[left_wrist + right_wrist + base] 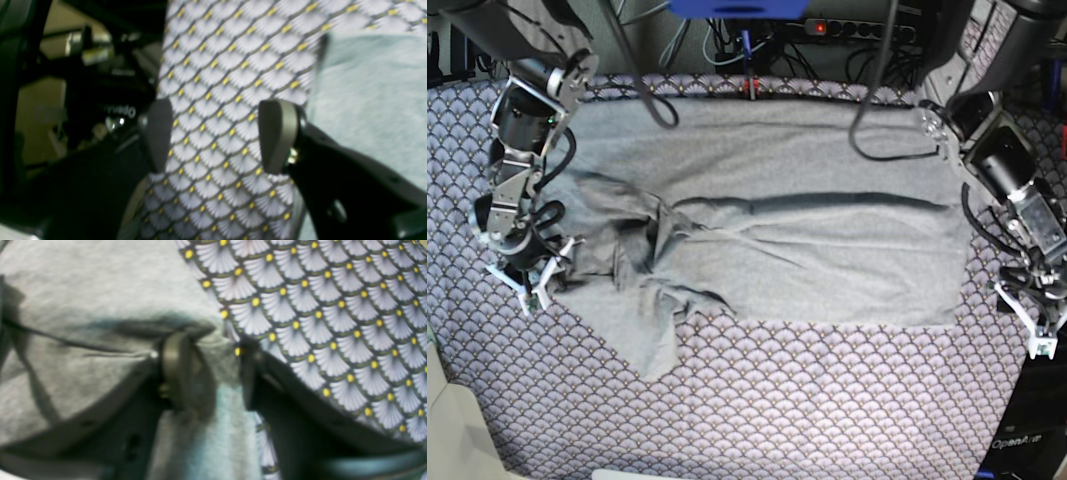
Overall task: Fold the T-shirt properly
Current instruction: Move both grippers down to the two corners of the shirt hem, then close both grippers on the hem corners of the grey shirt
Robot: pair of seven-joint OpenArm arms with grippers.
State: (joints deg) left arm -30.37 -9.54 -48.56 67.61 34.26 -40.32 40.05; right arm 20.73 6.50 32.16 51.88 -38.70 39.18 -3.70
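On the table [757, 420], we see the T-shirt [827, 240] spread across the centre. At nine o'clock our right gripper [210, 370] is closing on its edge; at three o'clock our left gripper [218, 136] gapes, holding nothing.

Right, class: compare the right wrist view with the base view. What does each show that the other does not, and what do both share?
Only the right wrist view shows, close up, a bunched edge of the T-shirt between the fingers of the right pincer.

Only the base view shows the whole shirt spread out, rumpled at the end near the right pincer, plus the left pincer over the tablecloth beyond the other end, and cables behind.

Both show the grey shirt, the fan-patterned cloth and the right pincer.
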